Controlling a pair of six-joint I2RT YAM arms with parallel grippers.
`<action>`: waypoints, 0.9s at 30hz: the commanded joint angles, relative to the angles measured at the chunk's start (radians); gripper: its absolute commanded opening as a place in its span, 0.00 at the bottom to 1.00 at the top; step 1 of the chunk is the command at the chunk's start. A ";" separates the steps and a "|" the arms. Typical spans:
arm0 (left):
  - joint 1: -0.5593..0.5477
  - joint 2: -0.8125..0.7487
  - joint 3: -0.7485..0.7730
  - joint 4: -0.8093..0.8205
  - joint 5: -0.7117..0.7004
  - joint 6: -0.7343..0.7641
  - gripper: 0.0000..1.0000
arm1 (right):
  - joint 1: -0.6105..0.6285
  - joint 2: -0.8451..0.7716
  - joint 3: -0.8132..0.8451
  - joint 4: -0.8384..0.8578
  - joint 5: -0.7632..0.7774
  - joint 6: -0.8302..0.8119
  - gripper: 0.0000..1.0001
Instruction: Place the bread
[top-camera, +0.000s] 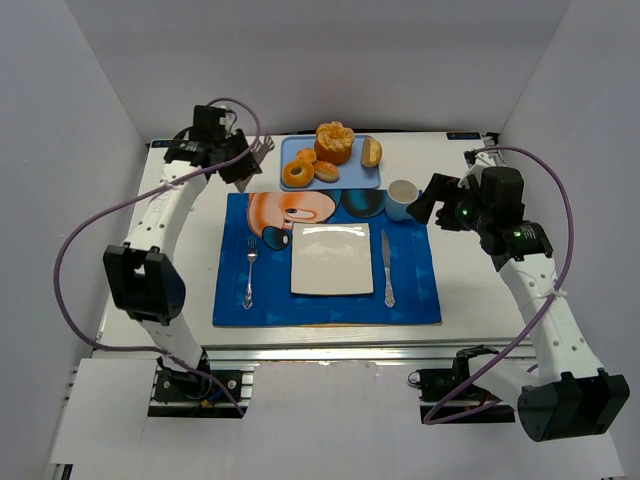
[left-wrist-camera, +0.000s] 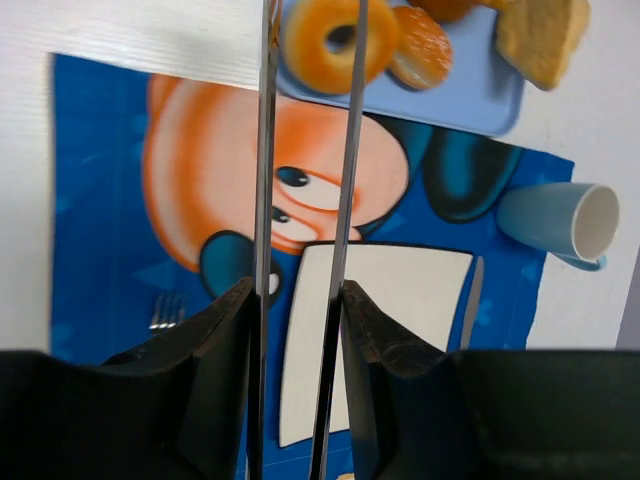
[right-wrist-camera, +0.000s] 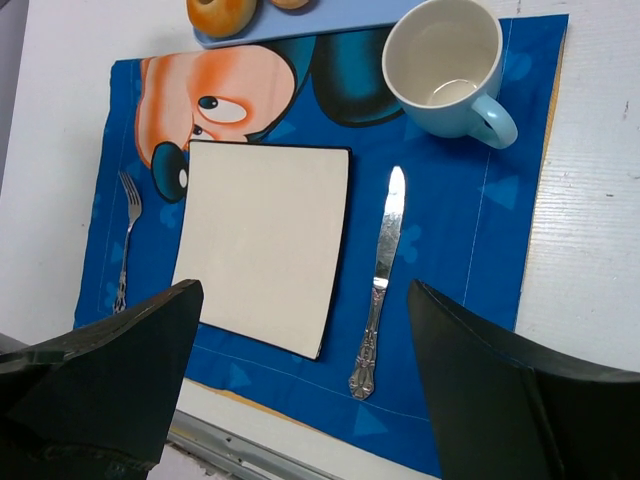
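Your left jaws clench the tongs (left-wrist-camera: 262, 150), whose arms point toward the tray (top-camera: 357, 179); your right jaws stand wide, released. You find the bread (top-camera: 297, 174) at the tray's far edge, just beside a roll (top-camera: 326, 171).

The top camera looks down from above and behind the arm bases over the whole bench (top-camera: 465, 300). The left wrist camera sits close, sighting along the tongs (left-wrist-camera: 264, 150) in the left claw (left-wrist-camera: 297, 290) toward the tray (left-wrist-camera: 480, 95). The right wrist camera looks down from higher, past the right claw (right-wrist-camera: 300, 300). All three share plate (top-camera: 330, 258) and mug (top-camera: 401, 197).
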 joint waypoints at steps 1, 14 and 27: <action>-0.041 0.054 0.095 -0.054 -0.013 -0.014 0.48 | 0.007 -0.019 0.043 0.047 0.010 0.001 0.89; -0.124 0.316 0.320 -0.151 -0.062 0.046 0.54 | 0.005 -0.029 0.045 0.044 0.059 -0.018 0.89; -0.129 0.382 0.302 -0.140 -0.041 0.057 0.37 | 0.005 -0.016 0.034 0.050 0.073 -0.024 0.89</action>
